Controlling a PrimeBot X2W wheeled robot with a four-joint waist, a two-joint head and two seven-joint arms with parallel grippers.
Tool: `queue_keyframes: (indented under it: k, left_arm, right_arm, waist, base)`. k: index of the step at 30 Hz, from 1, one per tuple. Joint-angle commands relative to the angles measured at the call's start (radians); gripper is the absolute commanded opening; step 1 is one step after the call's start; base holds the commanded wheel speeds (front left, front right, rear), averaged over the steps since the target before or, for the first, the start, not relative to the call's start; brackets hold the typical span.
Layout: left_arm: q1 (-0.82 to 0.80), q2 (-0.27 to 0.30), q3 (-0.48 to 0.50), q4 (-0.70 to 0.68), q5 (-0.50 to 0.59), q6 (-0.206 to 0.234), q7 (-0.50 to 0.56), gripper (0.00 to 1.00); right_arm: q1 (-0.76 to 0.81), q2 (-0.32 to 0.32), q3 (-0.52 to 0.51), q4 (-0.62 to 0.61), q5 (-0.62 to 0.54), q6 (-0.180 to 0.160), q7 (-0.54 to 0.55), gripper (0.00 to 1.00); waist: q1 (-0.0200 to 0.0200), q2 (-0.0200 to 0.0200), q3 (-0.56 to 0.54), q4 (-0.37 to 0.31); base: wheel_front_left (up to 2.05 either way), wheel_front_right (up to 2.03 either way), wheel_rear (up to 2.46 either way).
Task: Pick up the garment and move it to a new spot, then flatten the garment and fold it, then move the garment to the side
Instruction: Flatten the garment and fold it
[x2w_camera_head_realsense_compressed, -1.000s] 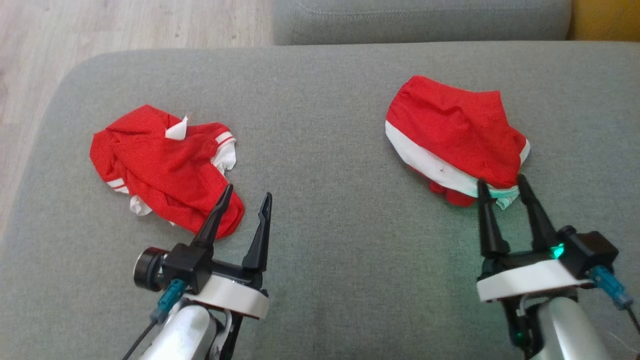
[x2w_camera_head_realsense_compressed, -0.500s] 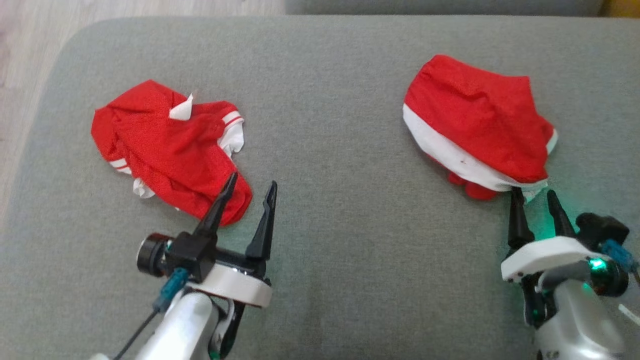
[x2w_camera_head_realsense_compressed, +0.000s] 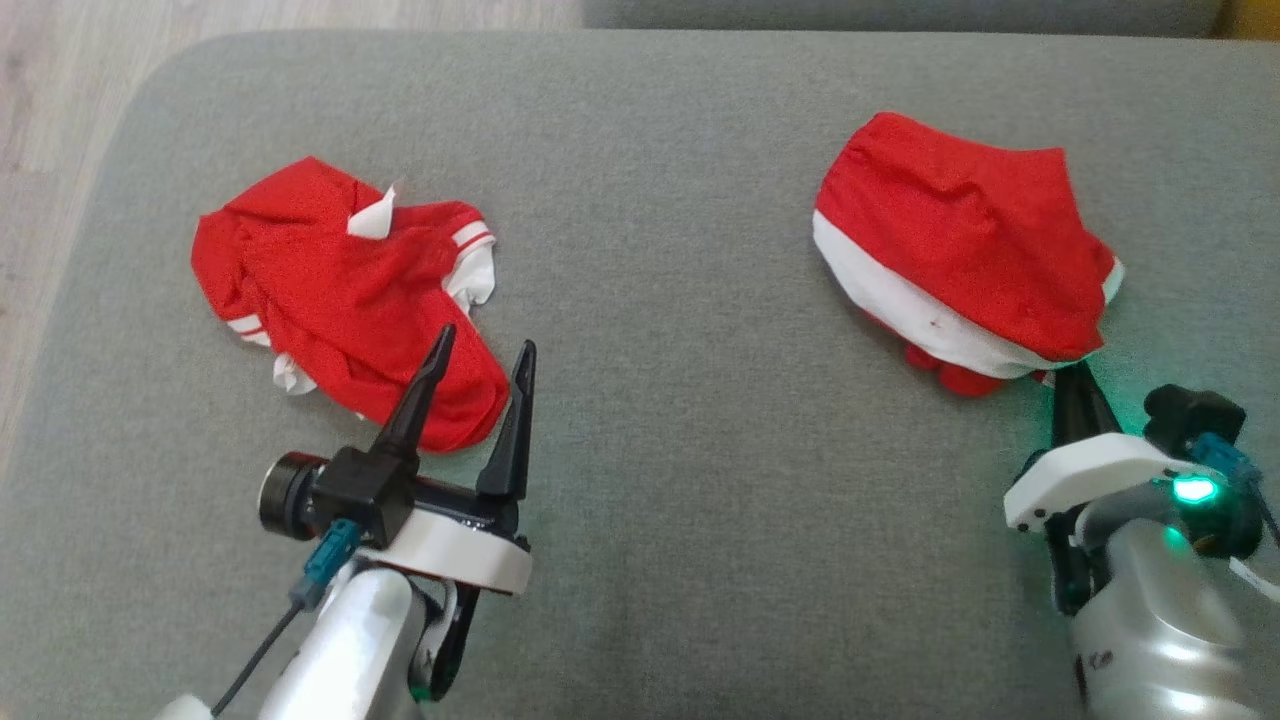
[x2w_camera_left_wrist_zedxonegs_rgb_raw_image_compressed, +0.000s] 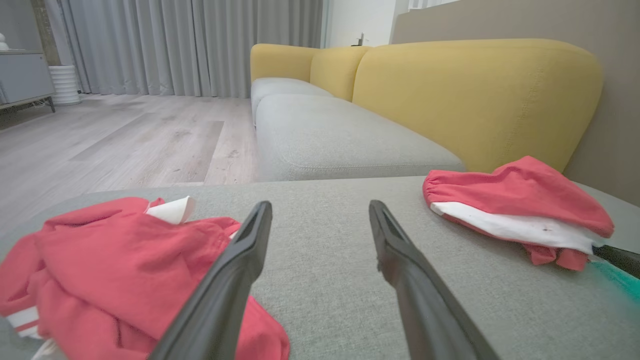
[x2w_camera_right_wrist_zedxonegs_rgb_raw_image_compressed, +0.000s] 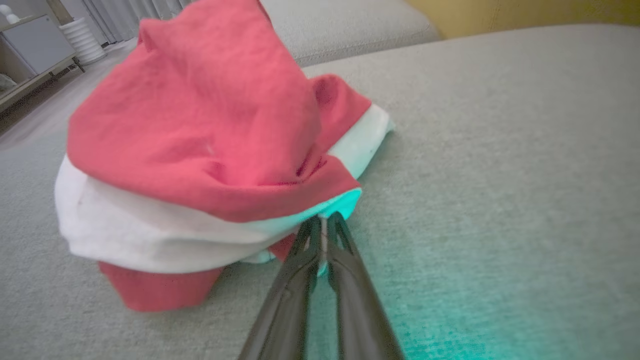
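**Supervisor:** Report the right gripper.

**Operator:** I logged the right gripper at the lower right of the head view. Its two fingers were pressed together on the white hem of the red-and-white garment. In the right wrist view the tips met at that hem, with a thin strip of cloth pinched between them.

**Supervisor:** Where did that garment lie?

**Operator:** It lay at the upper right of the head view, bunched on the grey cushion. A red layer sat over the white band, and a red fold showed beneath its lower edge.

**Supervisor:** And the left side?

**Operator:** The left gripper stood at the lower left, fingers spread apart and holding nothing. Its outer finger overlapped the lower edge of a crumpled red garment at the left of the frame. I could not tell whether the finger touched it. The two garments lay well apart. A green lamp on the right wrist tinted the cushion beside it.
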Motion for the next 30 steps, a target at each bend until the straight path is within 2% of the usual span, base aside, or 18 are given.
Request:
queue_keyframes:
  k: [1,5,10,14,18,19,20,24,30]
  left_arm:
    - [-0.023,0.001,0.042,-0.027,0.012,-0.003,-0.009,1.00]
    - [-0.009,-0.007,0.057,-0.026,0.016,-0.007,-0.010,1.00]
    - [0.023,-0.021,0.072,-0.025,0.021,-0.012,-0.010,1.00]
    - [0.044,-0.034,0.079,-0.026,0.026,-0.017,-0.010,1.00]
    - [0.057,-0.045,0.085,-0.021,0.032,-0.023,-0.010,1.00]
    - [0.058,-0.047,0.086,-0.020,0.033,-0.025,-0.010,1.00]
    - [0.059,-0.050,0.086,-0.018,0.035,-0.026,-0.010,1.00]
    - [0.063,-0.058,0.087,-0.012,0.041,-0.034,-0.010,1.00]
    - [0.068,-0.064,0.093,-0.006,0.050,-0.046,-0.010,1.00]
  right_arm:
    - [-0.006,-0.004,0.015,-0.041,-0.027,-0.001,-0.006,0.00]
    - [0.038,-0.004,-0.037,-0.123,-0.118,-0.001,-0.006,0.00]
    - [0.115,-0.004,-0.161,-0.258,-0.256,-0.001,-0.003,0.00]
    - [0.159,-0.004,-0.229,-0.377,-0.329,-0.001,0.049,0.00]
    - [0.206,-0.004,-0.261,-0.445,-0.365,-0.001,0.132,0.00]
    - [0.218,-0.004,-0.266,-0.457,-0.376,-0.001,0.150,0.68]
    - [0.226,-0.004,-0.266,-0.467,-0.379,-0.001,0.159,1.00]
    - [0.248,-0.004,-0.209,-0.509,-0.346,-0.001,0.136,1.00]
    - [0.295,-0.004,0.038,-0.566,-0.179,-0.001,0.047,1.00]
  waist:
    - [-0.0001,0.0000,-0.012,-0.011]
    - [-0.0001,0.0000,-0.046,-0.037]
    - [-0.0001,0.0000,-0.096,-0.069]
    - [-0.0001,0.0000,-0.123,-0.086]
    - [-0.0001,0.0000,-0.141,-0.094]
    - [-0.0001,0.0000,-0.144,-0.094]
    - [-0.0001,0.0000,-0.145,-0.094]
    - [-0.0001,0.0000,-0.153,-0.090]
    - [-0.0001,0.0000,-0.156,-0.077]
  base:
    - [0.00,0.00,0.00]
    - [0.00,0.00,0.00]
    - [0.00,0.00,0.00]
    - [0.00,0.00,0.00]
    - [0.00,0.00,0.00]
    - [0.00,0.00,0.00]
    - [0.00,0.00,0.00]
    - [0.00,0.00,0.00]
    - [0.00,0.00,0.00]
